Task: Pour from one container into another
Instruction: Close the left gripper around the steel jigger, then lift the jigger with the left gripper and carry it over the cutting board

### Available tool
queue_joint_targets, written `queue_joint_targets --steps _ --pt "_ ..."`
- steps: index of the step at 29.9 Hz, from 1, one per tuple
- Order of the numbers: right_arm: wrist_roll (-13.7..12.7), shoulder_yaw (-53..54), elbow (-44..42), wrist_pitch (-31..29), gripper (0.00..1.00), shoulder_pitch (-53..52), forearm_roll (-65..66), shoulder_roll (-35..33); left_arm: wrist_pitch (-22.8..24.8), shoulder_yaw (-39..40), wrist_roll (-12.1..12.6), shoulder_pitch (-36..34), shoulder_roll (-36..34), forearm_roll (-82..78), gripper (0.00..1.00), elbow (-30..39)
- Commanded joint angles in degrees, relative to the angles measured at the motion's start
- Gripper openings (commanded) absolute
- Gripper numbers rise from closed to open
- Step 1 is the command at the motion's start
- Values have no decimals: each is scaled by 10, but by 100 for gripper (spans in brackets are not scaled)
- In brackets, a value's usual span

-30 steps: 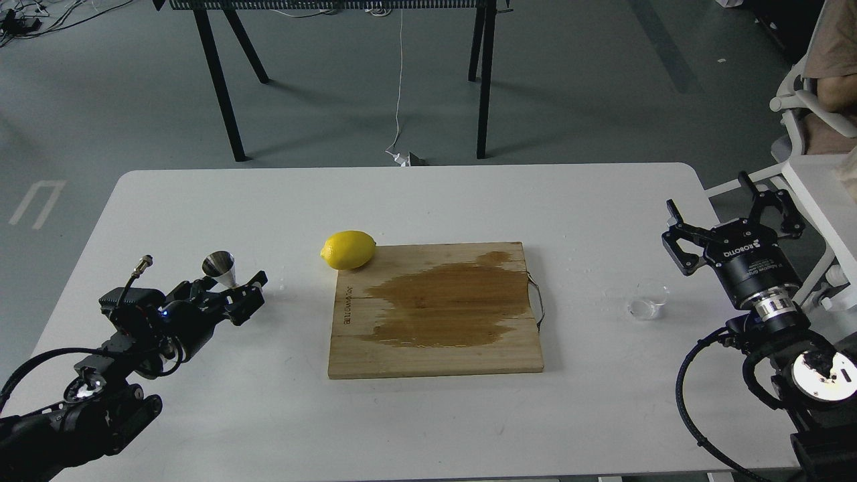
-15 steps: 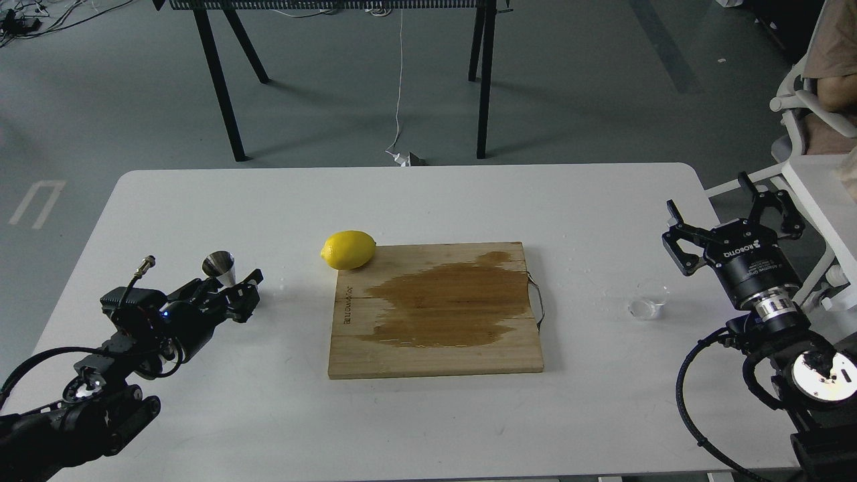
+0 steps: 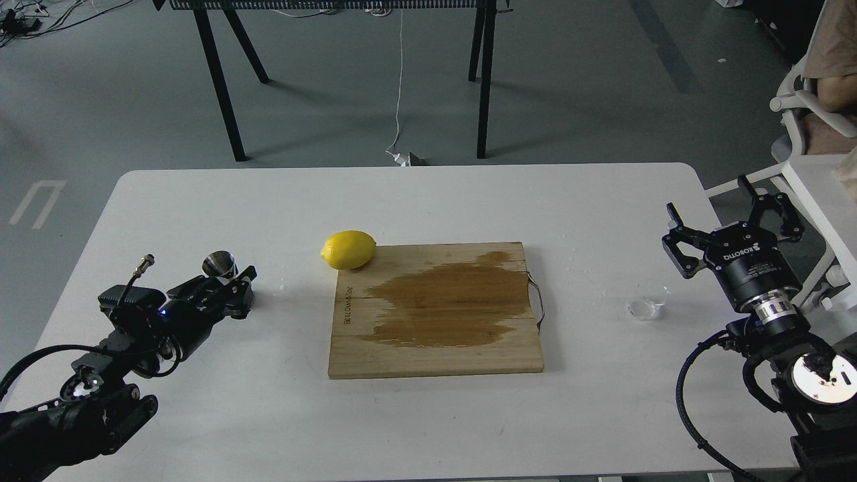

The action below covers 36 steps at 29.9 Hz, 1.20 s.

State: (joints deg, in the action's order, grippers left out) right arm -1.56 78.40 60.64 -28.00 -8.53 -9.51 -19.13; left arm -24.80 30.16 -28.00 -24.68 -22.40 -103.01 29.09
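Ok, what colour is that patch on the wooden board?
Dark brown, a wet-looking stain across the pale cutting board; only the head view shows it.

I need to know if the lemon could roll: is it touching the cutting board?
Cannot tell. In the head view the lemon overlaps the cutting board's far-left corner, hiding any contact or gap.

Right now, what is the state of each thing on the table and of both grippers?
Jigger: upright on the table, partly hidden by the left gripper.
Glass cup: upright, free, not held.
Lemon: lying at the board's far left corner.
Board: flat, with a large dark wet stain.
Left gripper: at the jigger; closed on it.
Right gripper: open, empty, beyond the cup.
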Motion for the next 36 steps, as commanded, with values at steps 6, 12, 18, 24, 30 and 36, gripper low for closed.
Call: queue_joint_targets --steps 6,12,18,24,30,36 --pt "0 0 -1 0 99 1 0 0 -24 -5 0 -6 1 4 11 -3" --pt "1 0 -1 0 99 5 0 0 -24 -5 0 -8 -1 4 11 -3" --pt "0 1 -1 0 99 4 0 0 -24 -3 0 -77 -7 4 11 7" --pt "0 6 -1 0 99 0 0 1 -16 1 0 -190 -12 6 11 50" --pt "0 8 -1 0 99 -4 0 0 -23 7 0 -227 60 14 10 127" --pt "0 8 -17 0 99 -6 2 -6 -32 7 0 -221 163 42 10 129"
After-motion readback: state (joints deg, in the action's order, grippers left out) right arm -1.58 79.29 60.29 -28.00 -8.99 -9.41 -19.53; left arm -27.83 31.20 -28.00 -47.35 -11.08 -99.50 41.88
